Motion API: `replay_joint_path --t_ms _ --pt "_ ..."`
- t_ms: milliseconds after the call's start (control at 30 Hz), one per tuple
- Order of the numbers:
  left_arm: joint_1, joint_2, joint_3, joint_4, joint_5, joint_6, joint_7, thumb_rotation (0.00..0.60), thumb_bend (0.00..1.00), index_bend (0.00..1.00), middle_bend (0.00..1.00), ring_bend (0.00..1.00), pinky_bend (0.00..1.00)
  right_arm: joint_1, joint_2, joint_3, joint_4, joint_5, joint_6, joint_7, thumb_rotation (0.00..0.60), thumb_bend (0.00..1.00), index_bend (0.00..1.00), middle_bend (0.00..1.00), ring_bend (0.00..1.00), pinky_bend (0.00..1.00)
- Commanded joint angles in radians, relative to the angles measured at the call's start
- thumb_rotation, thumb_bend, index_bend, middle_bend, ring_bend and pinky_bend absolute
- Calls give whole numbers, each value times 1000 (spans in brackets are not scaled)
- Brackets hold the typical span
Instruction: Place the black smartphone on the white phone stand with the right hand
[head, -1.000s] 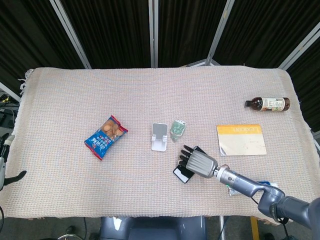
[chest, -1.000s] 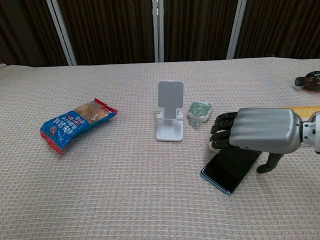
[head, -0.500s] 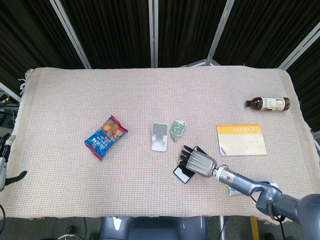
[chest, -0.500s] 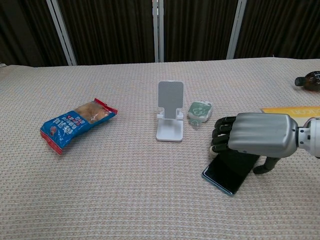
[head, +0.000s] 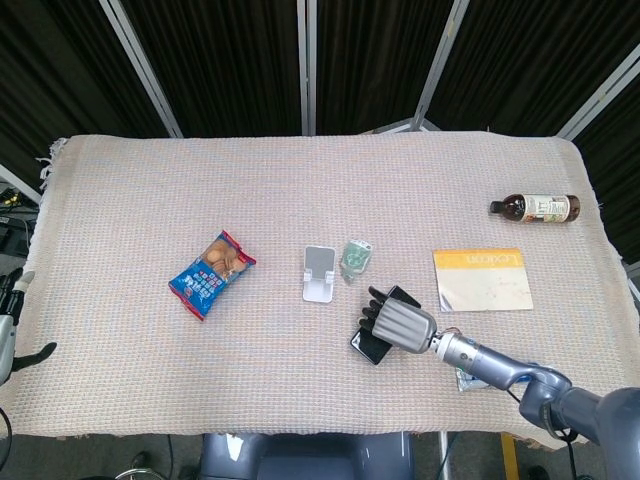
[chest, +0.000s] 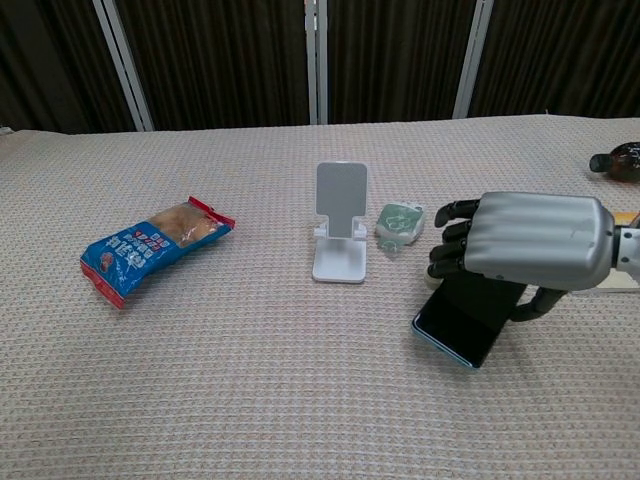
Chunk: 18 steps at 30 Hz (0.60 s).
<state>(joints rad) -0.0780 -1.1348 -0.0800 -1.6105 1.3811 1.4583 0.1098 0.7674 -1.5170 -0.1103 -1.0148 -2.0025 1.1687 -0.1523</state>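
Observation:
The black smartphone (chest: 458, 325) lies right of the white phone stand (chest: 340, 225), tilted, with its far end raised and its near end low by the cloth. My right hand (chest: 525, 240) covers the phone's far end from above, fingers curled over one edge and the thumb under the other, gripping it. In the head view the right hand (head: 400, 322) hides most of the smartphone (head: 368, 347); the stand (head: 319, 273) is up and to the left, upright and unoccupied. A dark part of my left hand (head: 18, 345) shows at the left edge; its fingers are unclear.
A small green packet (chest: 400, 222) lies between stand and hand. A blue snack bag (chest: 150, 245) is at the left. A yellow booklet (head: 482, 279) and a brown bottle (head: 535, 208) lie to the right. The cloth's front edge (head: 300, 432) is well in front of the hand.
The right hand has closed on the phone and raised its far end; the phone went from flat to tilted and shifted slightly right. Nothing else moved.

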Motion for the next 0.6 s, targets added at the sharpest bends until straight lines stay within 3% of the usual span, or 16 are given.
replay_joint_path --t_ms 33,233,367,600 --pt "3 8 2 -6 9 7 -12 600 0 0 0 0 0 5 61 20 -77 -3 29 -70 600 144 533 505 392 227" --pt "10 25 5 -15 28 23 -45 600 0 0 0 0 0 28 155 77 -227 -14 41 -262 600 144 533 502 397 235" --pt "13 35 4 -22 34 30 -63 600 0 0 0 0 0 61 203 163 -335 -19 8 -504 600 144 532 494 397 236" --pt "9 39 -3 -14 13 16 -75 600 0 0 0 0 0 126 169 300 -403 -2 -107 -877 600 146 530 491 397 233"
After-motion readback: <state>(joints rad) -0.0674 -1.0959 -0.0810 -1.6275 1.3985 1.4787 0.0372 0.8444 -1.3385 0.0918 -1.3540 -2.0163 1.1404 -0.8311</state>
